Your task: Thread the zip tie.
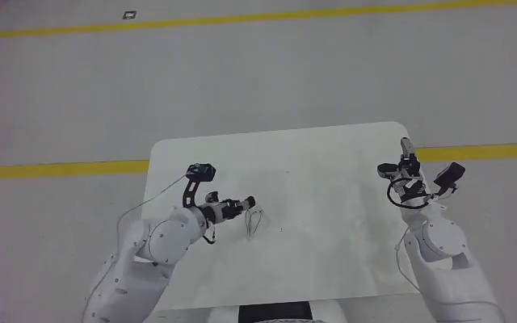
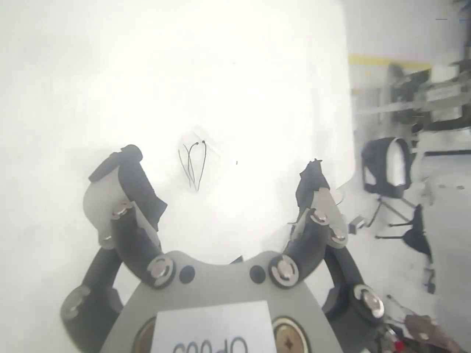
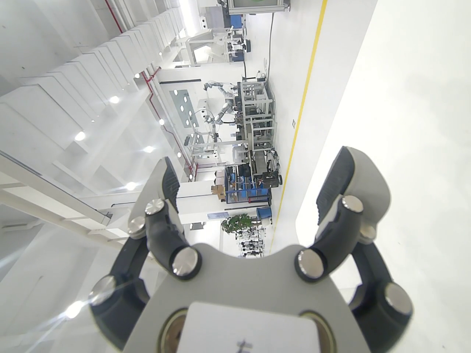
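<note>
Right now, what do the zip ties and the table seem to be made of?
Zip ties: thin, dark, probably nylon plastic; they curve in loops with small heads. Table: smooth matte white top, perhaps laminate or painted board; the look leaves it open.

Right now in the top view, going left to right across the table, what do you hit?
left hand, open → zip ties, lying loose on the table just past that hand's tips → right hand, open, at the table's right edge.
</note>
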You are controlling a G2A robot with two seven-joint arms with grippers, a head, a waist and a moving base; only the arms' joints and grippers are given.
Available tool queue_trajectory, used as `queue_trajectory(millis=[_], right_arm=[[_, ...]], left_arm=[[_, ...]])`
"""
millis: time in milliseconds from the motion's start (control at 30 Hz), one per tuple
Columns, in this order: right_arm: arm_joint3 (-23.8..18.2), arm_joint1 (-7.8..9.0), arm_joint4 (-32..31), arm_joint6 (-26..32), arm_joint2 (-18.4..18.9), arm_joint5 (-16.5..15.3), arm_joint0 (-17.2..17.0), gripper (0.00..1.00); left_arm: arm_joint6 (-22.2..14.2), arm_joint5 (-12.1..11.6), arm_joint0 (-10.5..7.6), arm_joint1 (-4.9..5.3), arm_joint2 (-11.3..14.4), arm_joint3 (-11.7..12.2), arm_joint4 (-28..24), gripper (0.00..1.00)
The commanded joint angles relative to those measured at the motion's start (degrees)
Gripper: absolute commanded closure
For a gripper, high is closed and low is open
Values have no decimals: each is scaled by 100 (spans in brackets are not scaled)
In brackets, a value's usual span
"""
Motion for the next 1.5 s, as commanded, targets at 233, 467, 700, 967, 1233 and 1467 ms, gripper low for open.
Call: queue_trajectory(millis=[233,467,700,967,1233,1467], right_arm=[[0,0,0,0,0,0,0,0],[0,0,0,0,0,0,0,0],[0,0,0,0,0,0,0,0],[0,0,0,0,0,0,0,0],[0,0,0,0,0,0,0,0],[0,0,0,0,0,0,0,0]], left_arm=[[-817,-10,-405,-131,477,293,618,0],[-856,-108,-442,-132,563,258,679,0],[-1884,-10,-1320,-289,1391,695,1649,0],[-2273,-10,-1657,-781,1596,1438,1880,0],[-2273,-10,-1641,-805,1594,1431,1914,0],[-2217,-25,-1668,-812,1675,1660,1971,0]])
